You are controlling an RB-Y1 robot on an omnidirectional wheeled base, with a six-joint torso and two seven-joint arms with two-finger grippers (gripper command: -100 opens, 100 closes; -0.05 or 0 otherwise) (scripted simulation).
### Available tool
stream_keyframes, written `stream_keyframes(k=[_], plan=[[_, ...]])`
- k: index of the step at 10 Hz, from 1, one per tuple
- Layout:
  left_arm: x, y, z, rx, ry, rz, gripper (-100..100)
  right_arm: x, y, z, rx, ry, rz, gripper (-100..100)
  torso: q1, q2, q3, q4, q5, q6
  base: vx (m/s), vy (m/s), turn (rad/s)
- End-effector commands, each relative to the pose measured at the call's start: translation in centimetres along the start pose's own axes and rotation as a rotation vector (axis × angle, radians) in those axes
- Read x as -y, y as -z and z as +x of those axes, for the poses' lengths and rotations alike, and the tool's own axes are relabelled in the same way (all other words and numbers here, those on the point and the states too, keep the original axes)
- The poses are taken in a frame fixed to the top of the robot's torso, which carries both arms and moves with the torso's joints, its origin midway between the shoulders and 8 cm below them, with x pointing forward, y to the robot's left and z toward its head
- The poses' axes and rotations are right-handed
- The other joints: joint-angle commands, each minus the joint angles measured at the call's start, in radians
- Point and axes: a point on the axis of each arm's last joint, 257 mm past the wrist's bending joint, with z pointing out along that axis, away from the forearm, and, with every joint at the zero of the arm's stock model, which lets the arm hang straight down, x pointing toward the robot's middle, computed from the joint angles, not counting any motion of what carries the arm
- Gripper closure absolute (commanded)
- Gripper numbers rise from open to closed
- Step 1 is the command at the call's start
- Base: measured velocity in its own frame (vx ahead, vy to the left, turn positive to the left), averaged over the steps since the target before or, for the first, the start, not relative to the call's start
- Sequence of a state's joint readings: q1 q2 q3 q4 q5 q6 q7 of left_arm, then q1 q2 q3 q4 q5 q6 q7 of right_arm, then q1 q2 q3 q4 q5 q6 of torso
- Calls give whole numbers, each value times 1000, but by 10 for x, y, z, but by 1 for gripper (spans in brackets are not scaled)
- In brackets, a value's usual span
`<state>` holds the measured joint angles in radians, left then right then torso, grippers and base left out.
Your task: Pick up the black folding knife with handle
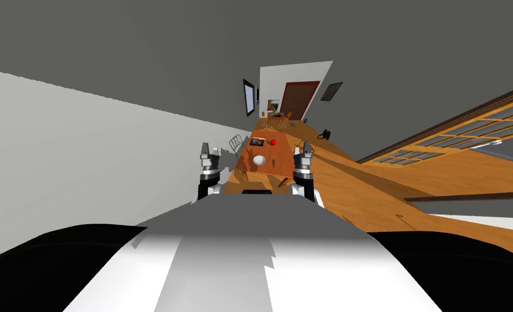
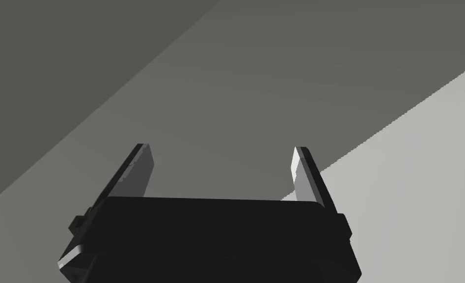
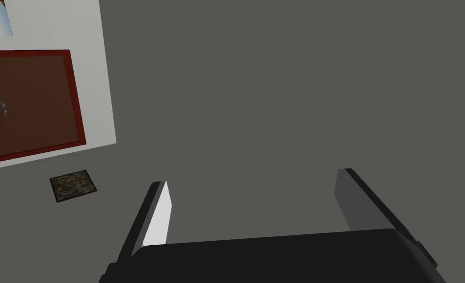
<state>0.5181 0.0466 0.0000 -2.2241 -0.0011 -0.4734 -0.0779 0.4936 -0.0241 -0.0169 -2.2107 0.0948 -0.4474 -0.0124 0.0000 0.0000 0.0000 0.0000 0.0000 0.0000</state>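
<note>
Jaws apart on left gripper, right gripper, short of table; knife indiscernible.

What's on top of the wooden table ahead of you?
On the table: a white bowl, a red ball and a dark flat item. I cannot make out a knife from here.

Smooth orange wood on table and floor; matt plain wall

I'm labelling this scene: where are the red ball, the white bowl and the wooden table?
red ball (image 1: 273, 142), head view, centre of the ball.
white bowl (image 1: 259, 160), head view, middle of its inside.
wooden table (image 1: 278, 156), head view, bare top beside the bowl.
</note>
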Motion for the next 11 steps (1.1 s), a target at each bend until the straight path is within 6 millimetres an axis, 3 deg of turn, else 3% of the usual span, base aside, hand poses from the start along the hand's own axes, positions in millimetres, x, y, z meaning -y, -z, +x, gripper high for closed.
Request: stream_keyframes(k=[1, 5, 6, 8, 9, 10, 11], plan=[[0, 0, 0, 0, 0, 0, 0, 12, -2, -7, -20, 3, 24, -100, 0, 0, 0, 0, 0, 0, -16, 10, 106], [0, 0, 0, 0, 0, 0, 0, 53, -9, -43, -3, -18, 123, -100, 0, 1, 1, 0, 0, 0, -27, 12, 208], [0, 0, 0, 0, 0, 0, 0, 53, -9, -43, -3, -30, 123, -100, 0, 1, 1, 0, 0, 0, -17, 3, 68], [0, 0, 0, 0, 0, 0, 0, 82, -12, -74, 39, -55, 196, -100, 0, 1, 1, 0, 0, 0, -21, 12, 220], [0, 0, 0, 0, 0, 0, 0, 82, -12, -74, 41, -68, 196, -100, 0, 1, 1, 0, 0, -1, -17, 3, 107], [0, 0, 0, 0, 0, 0, 0, 97, -13, -92, 72, -88, 236, -100, 0, 1, 1, 0, 0, 0, -19, 10, 219], [0, 0, 0, 0, 0, 0, 0, 97, -13, -92, 72, -93, 236, -100, 0, 1, 0, 0, 0, 0, -12, 4, 87]])
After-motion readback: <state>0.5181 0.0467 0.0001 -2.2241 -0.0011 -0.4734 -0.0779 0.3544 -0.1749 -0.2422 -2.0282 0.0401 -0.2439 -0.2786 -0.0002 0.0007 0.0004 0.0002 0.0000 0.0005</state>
